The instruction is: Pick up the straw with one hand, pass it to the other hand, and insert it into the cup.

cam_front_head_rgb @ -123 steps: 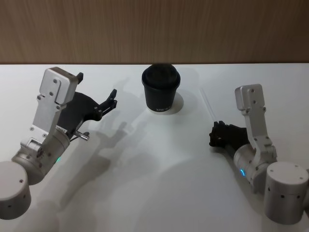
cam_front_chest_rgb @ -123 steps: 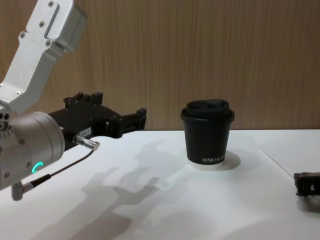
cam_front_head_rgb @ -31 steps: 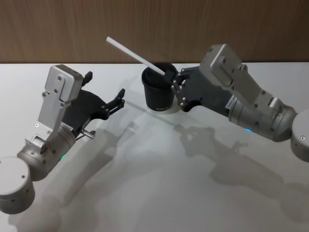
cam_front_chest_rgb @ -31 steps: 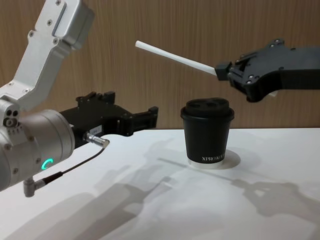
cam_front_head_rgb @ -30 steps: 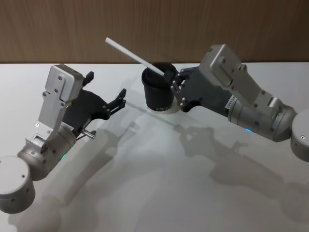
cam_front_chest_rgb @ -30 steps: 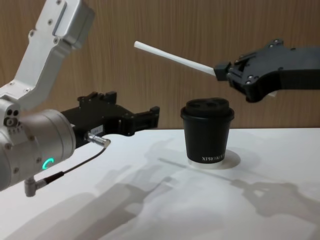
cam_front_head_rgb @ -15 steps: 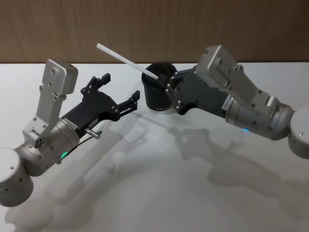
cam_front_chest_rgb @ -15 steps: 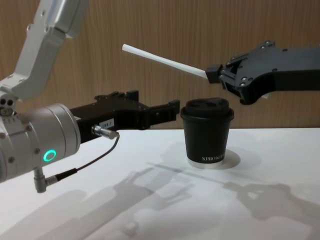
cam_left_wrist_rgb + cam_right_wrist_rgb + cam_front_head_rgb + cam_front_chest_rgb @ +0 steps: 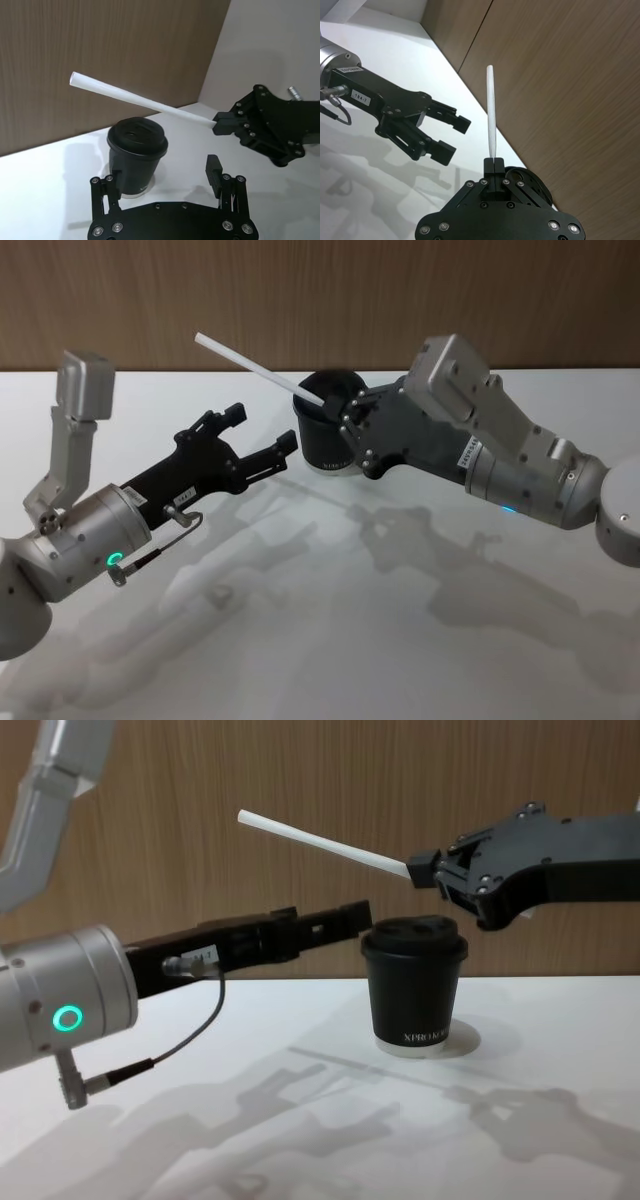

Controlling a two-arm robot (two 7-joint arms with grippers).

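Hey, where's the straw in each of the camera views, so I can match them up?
Head view: the straw slants up-left, upper middle.
Chest view: upper middle, rising leftward.
Left wrist view: crossing mid-picture.
Right wrist view: mid-picture, pointing straight away.
Shared landmark: the right claw, shut on the straw's end; the open left claw hovers left of the cup.

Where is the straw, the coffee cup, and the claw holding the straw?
straw (image 9: 325,843): chest view, middle of its white tube.
black coffee cup (image 9: 415,995): chest view, its side wall above the lettering.
right gripper (image 9: 420,867): chest view, between the fingertips pinching the straw.
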